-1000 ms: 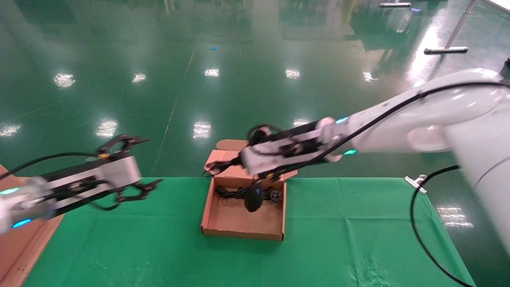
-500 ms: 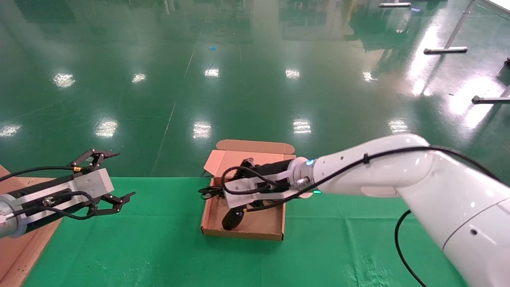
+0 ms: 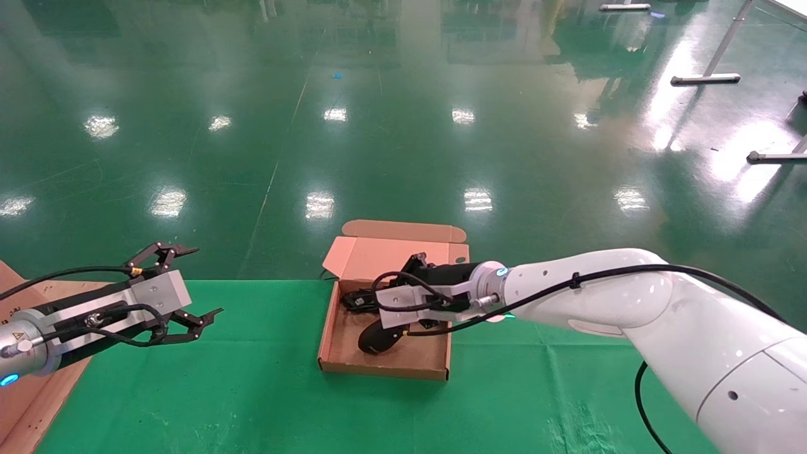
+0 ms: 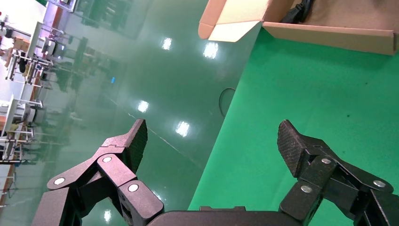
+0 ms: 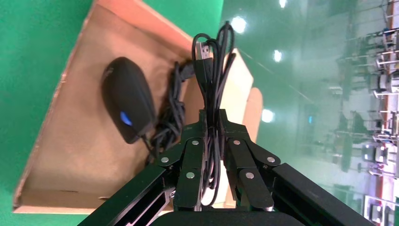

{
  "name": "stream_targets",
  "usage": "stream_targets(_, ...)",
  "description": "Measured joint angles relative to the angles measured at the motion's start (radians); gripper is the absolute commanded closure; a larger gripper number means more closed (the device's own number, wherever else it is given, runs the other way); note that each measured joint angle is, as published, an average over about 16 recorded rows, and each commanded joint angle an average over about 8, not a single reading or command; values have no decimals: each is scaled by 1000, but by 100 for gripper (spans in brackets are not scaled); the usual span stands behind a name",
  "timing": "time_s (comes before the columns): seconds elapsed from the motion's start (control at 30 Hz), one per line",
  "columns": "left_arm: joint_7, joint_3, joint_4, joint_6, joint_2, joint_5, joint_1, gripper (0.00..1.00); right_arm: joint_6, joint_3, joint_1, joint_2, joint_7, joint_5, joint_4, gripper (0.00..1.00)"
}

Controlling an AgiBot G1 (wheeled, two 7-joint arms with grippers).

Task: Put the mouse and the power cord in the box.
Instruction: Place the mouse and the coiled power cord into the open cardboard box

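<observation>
— Looking at the right claw [image 5: 212,125], what has it got hold of?

— It's clamped on a looped bundle of thin black wire [image 5: 210,70] with a USB plug at the tip, and it's reaching over the box [image 3: 334,328] from the right side. The wire runs down to the mouse [image 5: 128,106].

— So where's the mouse itself?

— Lying inside the box, on the cardboard floor, blue spot showing. In the head view the mouse [image 3: 377,338] sits toward the near half of the box.

— And the power cord?

— The power cord [image 3: 356,301] is a dark tangle at the far end of the box, just below the lid [image 3: 378,255], which stands open.

— The other arm?

— The left claw [image 3: 183,285] hangs over the green tabletop [image 3: 239,391], well to the left of the box, fingers [image 4: 131,141] spread wide with nothing between them
</observation>
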Motion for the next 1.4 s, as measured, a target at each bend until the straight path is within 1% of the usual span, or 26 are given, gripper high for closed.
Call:
stream_targets(0.4,-3,0,-3,0,1,1,-1,0,-18,13,6,2,2,-3,1,0)
stream_targets(0.63,-23,-23,-12,34,1,-9,6,0,-54,48,-12,31,29,21,30,0)
stream_targets(0.87,-73,-81,-31,123,2,-37,23,0,-126,122,-60,99,93,82,96,0)
stream_targets(1.4,-227,-264,-92,405,6,-126,78,0,-340,342,-205,300,286,265,294,0)
